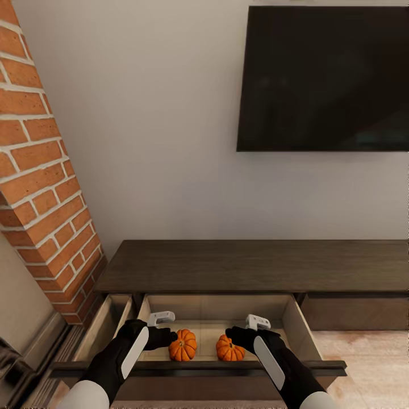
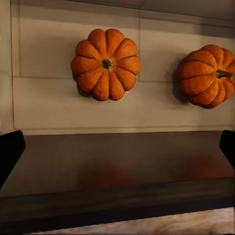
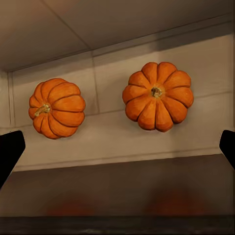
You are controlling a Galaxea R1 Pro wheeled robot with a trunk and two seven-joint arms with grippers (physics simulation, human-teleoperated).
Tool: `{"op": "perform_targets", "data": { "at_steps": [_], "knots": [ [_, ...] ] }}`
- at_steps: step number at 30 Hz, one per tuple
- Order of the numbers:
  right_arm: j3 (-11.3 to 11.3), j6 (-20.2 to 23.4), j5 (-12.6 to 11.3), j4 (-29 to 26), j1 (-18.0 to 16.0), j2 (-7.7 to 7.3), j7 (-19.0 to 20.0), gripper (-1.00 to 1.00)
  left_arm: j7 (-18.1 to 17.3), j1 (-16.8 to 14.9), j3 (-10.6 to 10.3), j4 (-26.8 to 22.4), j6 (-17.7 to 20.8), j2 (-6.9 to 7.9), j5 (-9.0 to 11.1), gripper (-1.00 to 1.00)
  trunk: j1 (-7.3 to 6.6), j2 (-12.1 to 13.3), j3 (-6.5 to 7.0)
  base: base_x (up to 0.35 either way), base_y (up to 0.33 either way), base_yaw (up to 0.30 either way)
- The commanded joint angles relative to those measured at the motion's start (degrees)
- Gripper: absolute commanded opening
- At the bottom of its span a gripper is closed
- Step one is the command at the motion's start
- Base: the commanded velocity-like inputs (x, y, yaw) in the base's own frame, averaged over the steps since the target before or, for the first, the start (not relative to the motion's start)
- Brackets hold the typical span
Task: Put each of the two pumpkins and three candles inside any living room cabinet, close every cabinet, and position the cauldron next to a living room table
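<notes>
Two orange pumpkins lie on the pale floor of the cabinet's (image 1: 250, 264) pulled-out middle drawer (image 1: 199, 367): the left pumpkin (image 1: 183, 345) (image 2: 105, 63) (image 3: 56, 107) and the right pumpkin (image 1: 230, 348) (image 2: 208, 76) (image 3: 157, 95). My left gripper (image 1: 167, 336) (image 2: 117, 149) hovers just left of the left pumpkin, open and empty. Just right of the right pumpkin, my right gripper (image 1: 236, 335) (image 3: 117, 152) is open and holds nothing. In both wrist views the dark fingers stand wide apart above the drawer front. The candles and the cauldron are out of view.
A narrower drawer (image 1: 108, 324) to the left of the middle one also stands pulled out. A red brick column (image 1: 40, 170) rises at the left. A black TV (image 1: 324, 79) hangs on the wall above the cabinet. Pale floor (image 1: 369, 358) lies at the right.
</notes>
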Motion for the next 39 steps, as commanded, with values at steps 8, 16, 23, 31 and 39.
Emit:
{"op": "perform_targets", "data": {
  "at_steps": [8,16,23,31,39],
  "knots": [
    [0.2,0.1,-0.6,-0.1,0.0,-0.03,-0.5,1.00,0.5,0.0,-0.2,-0.1,0.2,-0.05,0.6,1.00,-1.79,3.2,1.39,-0.036,0.000,0.000],
    [0.2,0.1,-0.6,-0.1,0.0,-0.09,-0.5,1.00,0.5,0.0,-0.2,-0.1,0.2,0.01,0.5,1.00,-3.55,6.4,2.82,-0.001,0.000,0.000],
    [0.2,0.1,-0.6,-0.1,0.0,-0.07,-0.4,1.00,0.5,0.0,-0.2,-0.1,0.2,-0.01,0.5,1.00,-5.08,9.2,4.08,-0.147,0.000,0.000],
    [0.2,0.1,-0.6,-0.1,0.0,-0.11,-0.4,1.00,0.5,0.0,-0.2,-0.1,0.2,-0.05,0.5,1.00,-6.84,12.4,5.52,-0.156,0.000,0.000],
    [0.2,0.1,-0.6,-0.1,0.0,-0.11,-0.4,1.00,0.5,0.0,-0.2,-0.1,0.2,-0.05,0.5,1.00,-8.60,15.6,6.95,-0.298,0.000,0.000]
  ]
}}
